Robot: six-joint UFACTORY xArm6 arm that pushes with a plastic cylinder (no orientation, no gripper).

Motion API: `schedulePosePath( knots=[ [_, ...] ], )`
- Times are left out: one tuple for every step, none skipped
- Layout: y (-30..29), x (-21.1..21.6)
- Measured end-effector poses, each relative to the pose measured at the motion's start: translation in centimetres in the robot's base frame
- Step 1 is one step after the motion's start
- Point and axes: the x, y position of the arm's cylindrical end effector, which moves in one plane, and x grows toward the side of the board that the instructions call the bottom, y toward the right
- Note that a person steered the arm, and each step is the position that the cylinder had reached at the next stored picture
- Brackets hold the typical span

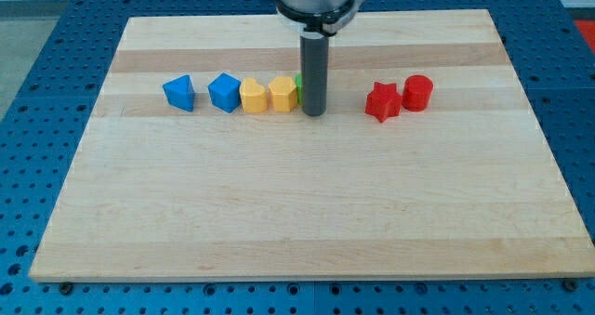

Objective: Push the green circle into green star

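Note:
My tip [313, 111] rests on the wooden board [297, 203] near the middle of a row of blocks. A sliver of a green block [299, 81] shows just left of the rod, mostly hidden behind it; I cannot tell its shape. No second green block shows. The tip stands right beside a yellow hexagon [283, 94], on its right.
Left of the rod are two yellow blocks [253, 97], a blue block [224, 92] and another blue block [179, 92]. Right of it are a red star [382, 101] and a red cylinder [417, 92], touching each other. The board sits on a blue perforated table [37, 92].

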Motion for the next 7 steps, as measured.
schedulePosePath(
  knots=[
    [-0.4, -1.1],
    [-0.4, -3.6],
    [-0.6, -5.9],
    [-2.0, -7.8],
    [-3.2, -9.6],
    [-4.3, -11.7],
    [-4.3, -12.8]
  ],
)
